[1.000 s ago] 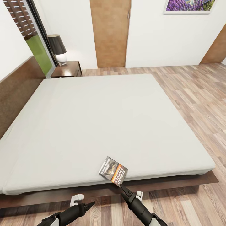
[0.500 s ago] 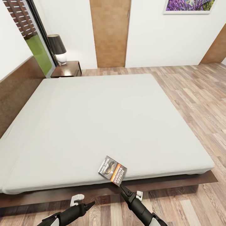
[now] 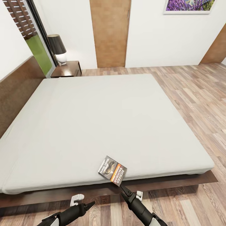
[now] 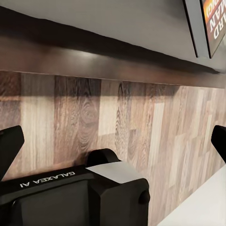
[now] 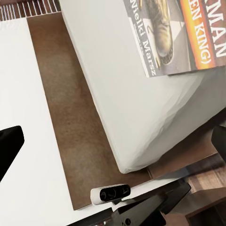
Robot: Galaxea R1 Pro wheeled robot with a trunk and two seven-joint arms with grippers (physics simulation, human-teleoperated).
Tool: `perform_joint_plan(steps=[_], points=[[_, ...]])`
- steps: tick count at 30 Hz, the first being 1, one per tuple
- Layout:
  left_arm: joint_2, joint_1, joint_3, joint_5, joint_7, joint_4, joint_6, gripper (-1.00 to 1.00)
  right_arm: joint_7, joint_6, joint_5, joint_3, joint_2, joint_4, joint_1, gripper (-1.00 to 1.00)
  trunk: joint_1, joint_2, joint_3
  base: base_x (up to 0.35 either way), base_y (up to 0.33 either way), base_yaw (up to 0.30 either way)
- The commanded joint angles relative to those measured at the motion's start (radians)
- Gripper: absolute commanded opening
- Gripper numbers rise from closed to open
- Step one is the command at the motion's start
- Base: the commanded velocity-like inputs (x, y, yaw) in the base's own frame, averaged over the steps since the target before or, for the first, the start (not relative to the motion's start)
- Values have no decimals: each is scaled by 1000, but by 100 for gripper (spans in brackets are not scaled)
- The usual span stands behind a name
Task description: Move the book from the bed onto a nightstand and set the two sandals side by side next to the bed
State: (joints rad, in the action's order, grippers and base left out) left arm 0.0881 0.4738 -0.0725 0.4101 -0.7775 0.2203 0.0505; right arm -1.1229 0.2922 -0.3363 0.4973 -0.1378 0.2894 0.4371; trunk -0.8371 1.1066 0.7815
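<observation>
The right pincer (image 3: 121, 187) reaches up toward 11 o'clock, tip just below the book (image 3: 112, 172), jaws spread wide. The left pincer (image 3: 91, 204) points toward 2 o'clock, also wide. The book lies at the bed's (image 3: 103, 122) near edge.

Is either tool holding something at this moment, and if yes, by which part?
Nothing is held. The right tool is open just short of the book, which lies flat on the bed. The left tool is open and empty.

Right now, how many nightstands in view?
1: the nightstand stands at the far side of the bed, beside the headboard, with a lamp on top. Another may sit outside the frame.
</observation>
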Motion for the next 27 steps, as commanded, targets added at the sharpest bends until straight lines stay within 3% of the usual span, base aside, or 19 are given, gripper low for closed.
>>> perform_joint_plan(steps=[1,8,27], points=[[1,0,-7,10,-2,1,6,100,-1,10,-7,0,0,0,0,100,0,0,1,0,0,0],[1,0,-8,10,-2,0,6,100,-1,10,-7,0,0,0,0,100,0,0,1,0,0,0],[0,0,-9,10,-2,1,6,100,-1,10,-7,0,0,0,0,100,-73,133,60,0,0,0]])
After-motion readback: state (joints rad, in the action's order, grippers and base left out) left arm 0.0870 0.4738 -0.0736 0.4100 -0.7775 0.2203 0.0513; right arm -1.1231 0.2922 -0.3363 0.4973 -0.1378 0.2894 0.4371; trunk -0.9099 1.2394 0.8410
